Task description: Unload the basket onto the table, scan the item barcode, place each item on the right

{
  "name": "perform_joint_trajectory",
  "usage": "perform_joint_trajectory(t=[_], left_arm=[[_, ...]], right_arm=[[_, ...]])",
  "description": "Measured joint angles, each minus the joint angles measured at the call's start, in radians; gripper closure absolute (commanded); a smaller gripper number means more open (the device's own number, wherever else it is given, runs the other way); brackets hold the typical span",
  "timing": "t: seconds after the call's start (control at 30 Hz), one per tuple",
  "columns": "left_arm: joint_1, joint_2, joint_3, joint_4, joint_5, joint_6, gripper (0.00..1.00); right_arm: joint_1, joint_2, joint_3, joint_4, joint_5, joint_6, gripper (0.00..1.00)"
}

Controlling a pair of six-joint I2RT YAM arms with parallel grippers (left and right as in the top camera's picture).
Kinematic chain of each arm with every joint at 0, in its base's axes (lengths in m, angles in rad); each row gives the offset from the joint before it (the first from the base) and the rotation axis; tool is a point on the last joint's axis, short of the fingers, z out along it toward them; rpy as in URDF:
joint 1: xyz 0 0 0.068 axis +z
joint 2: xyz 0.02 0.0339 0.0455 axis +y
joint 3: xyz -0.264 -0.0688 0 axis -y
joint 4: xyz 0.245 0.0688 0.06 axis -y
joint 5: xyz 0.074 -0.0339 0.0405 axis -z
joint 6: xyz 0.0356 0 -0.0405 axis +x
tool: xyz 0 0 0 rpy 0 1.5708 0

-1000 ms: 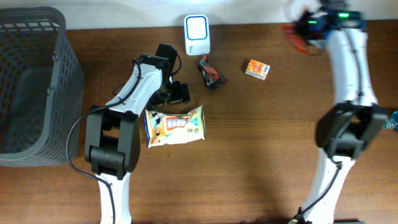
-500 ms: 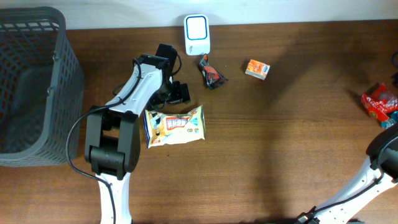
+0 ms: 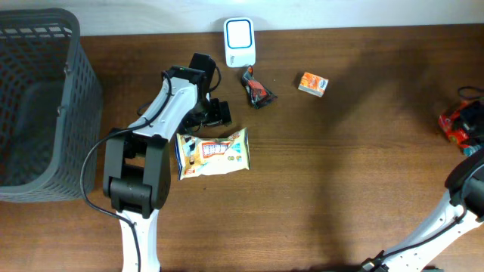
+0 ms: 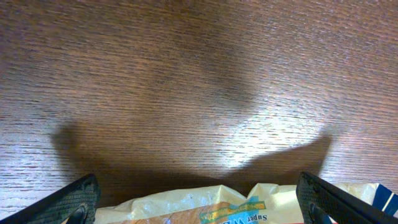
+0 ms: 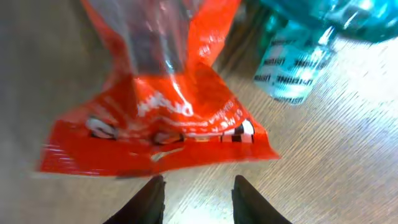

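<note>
A red plastic packet (image 5: 161,118) lies on the table just beyond my right gripper (image 5: 198,182), which is open, with bare wood showing between its fingers. Overhead, that packet (image 3: 456,122) sits at the far right edge. The white scanner (image 3: 239,42) stands at the back centre. My left gripper (image 4: 196,183) is wide open above the top edge of a yellow snack bag (image 4: 205,205), not touching it. Overhead, the snack bag (image 3: 213,153) lies left of centre, below the left gripper (image 3: 215,113).
A grey mesh basket (image 3: 76,68) fills the left edge. An orange box (image 3: 311,84) and a dark wrapped item (image 3: 257,91) lie near the scanner. A teal bottle (image 5: 311,43) lies on the table beside the red packet.
My right arm swung from the back right corner to the right edge with the red packet. Its jaws have opened and the packet now rests on the table. The left arm has not moved.
</note>
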Motion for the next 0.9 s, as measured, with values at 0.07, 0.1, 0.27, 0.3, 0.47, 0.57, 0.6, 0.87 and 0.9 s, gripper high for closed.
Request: perform_joint_trajectory(t=[0.07, 0.1, 0.27, 0.3, 0.47, 0.57, 0.6, 0.87, 0.9], left_arm=[[0.000, 0.000, 0.000, 0.000, 0.000, 0.000, 0.01], [0.000, 0.000, 0.000, 0.000, 0.000, 0.000, 0.01], [0.000, 0.000, 0.000, 0.000, 0.000, 0.000, 0.01], [0.000, 0.000, 0.000, 0.000, 0.000, 0.000, 0.01], [0.000, 0.000, 0.000, 0.000, 0.000, 0.000, 0.01], [0.000, 0.000, 0.000, 0.000, 0.000, 0.000, 0.01], [0.000, 0.000, 0.000, 0.000, 0.000, 0.000, 0.01], [0.000, 0.000, 0.000, 0.000, 0.000, 0.000, 0.01], [0.000, 0.000, 0.000, 0.000, 0.000, 0.000, 0.01]], right_arm=[[0.000, -0.002, -0.083, 0.104, 0.000, 0.014, 0.66], [0.000, -0.002, -0.101, 0.132, 0.000, 0.014, 0.66], [0.000, -0.002, -0.130, 0.267, 0.040, 0.028, 0.66], [0.000, -0.002, -0.130, 0.282, 0.050, 0.039, 0.66], [-0.003, -0.002, -0.130, 0.346, 0.080, 0.121, 0.64], [-0.032, -0.002, -0.130, 0.362, 0.083, 0.165, 0.59], [-0.044, -0.002, -0.130, 0.363, 0.084, 0.169, 0.59], [-0.052, -0.055, -0.049, 0.293, -0.043, 0.066, 0.43], [-0.044, -0.076, -0.043, 0.296, -0.049, 0.053, 0.41]])
